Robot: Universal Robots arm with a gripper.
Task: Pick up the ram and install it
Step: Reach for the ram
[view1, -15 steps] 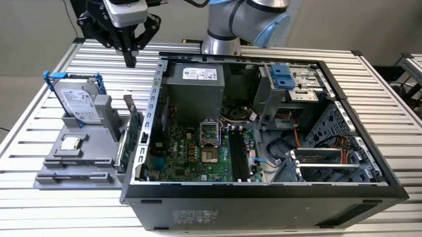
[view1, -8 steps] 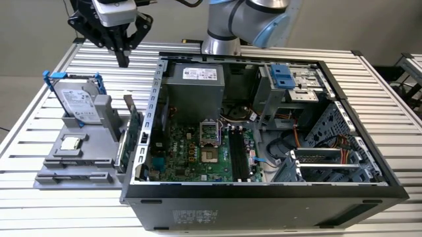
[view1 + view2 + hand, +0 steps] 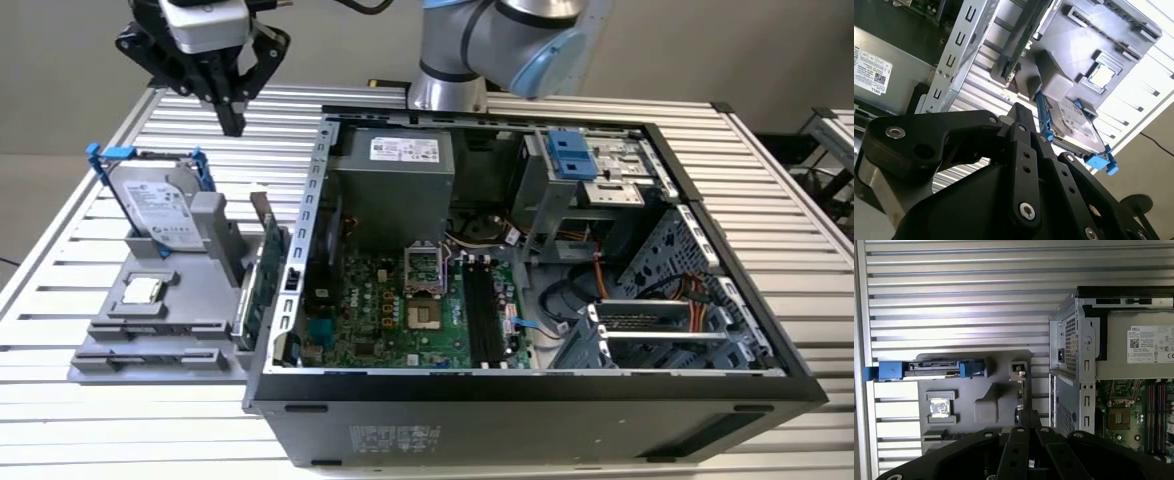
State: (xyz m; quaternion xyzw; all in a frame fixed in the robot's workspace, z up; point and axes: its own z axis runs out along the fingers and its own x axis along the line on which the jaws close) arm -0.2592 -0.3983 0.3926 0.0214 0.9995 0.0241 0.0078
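**Exterior view, left to right.** A grey holder [image 3: 194,310] sits on the slatted table [image 3: 80,430] just outside the open computer case [image 3: 534,400], along the case wall on the exterior view's left.

- A hard drive [image 3: 154,210] with blue rails stands upright in the holder, about level with the case's power supply [image 3: 394,185].
- A processor chip [image 3: 143,290] lies flat in the holder, level with the case's motherboard [image 3: 367,310].
- Toward the case's near corner, a thin dark strip in a holder slot appears to be the ram [image 3: 150,327]. It cannot be told for certain from the strip in the next slot.

The gripper [image 3: 234,122] hangs above the table beyond the hard drive, outside the case's far corner. It is clenched, with its fingers meeting in a single tip and nothing between them. It is well apart from the ram.

A green expansion card [image 3: 271,262] stands on edge in the holder, just beside the case wall. Inside the case, black memory slots [image 3: 482,310] run across the motherboard. The arm [image 3: 494,40] rises behind the case's far wall.

**Wrist views.** The first wrist view shows the closed fingertips over the holder's card edge, just outside the case. The second wrist view shows them beside the hard drive's blue rail.
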